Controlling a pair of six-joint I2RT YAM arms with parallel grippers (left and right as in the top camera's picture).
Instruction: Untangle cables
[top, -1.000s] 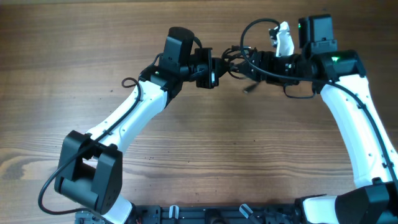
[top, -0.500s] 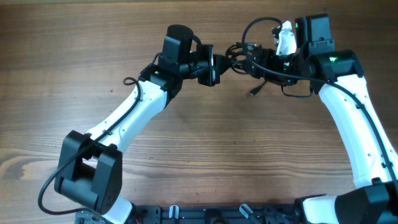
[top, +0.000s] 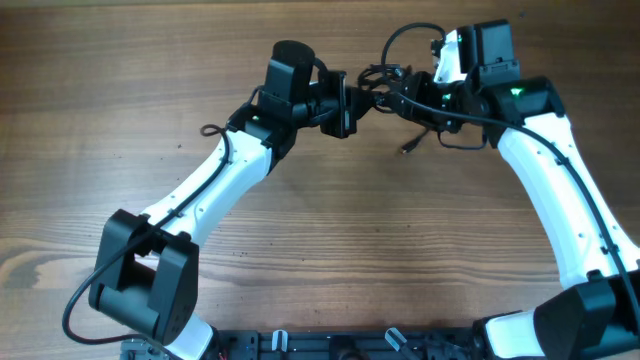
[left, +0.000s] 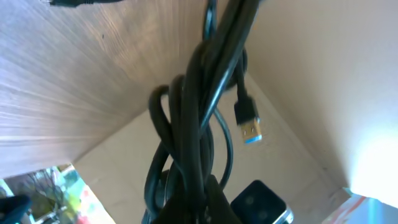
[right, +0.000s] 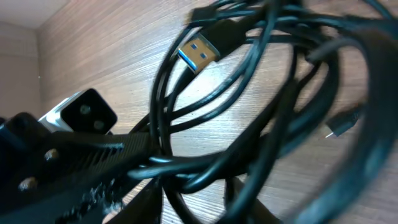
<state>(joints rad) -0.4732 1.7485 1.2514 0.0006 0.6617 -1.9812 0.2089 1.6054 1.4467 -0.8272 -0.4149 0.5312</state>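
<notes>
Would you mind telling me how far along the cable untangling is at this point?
Done: nothing looks separated; the cables are one knotted bundle, loops crossing in both wrist views. In hand: the left gripper appears to grip the bundle, the right gripper still closing on it, one USB plug hanging free. Left: pulling every cord apart.

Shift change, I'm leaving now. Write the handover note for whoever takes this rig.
Left gripper: shut on the cables.
Right gripper: still closing on the same bundle from the other side.
Where: one tangled clump between the two grippers, apparently off the table; a USB plug and a small plug hang free.
Done: bundle picked up.
Left: no cord separated yet; work the loops apart.
</notes>
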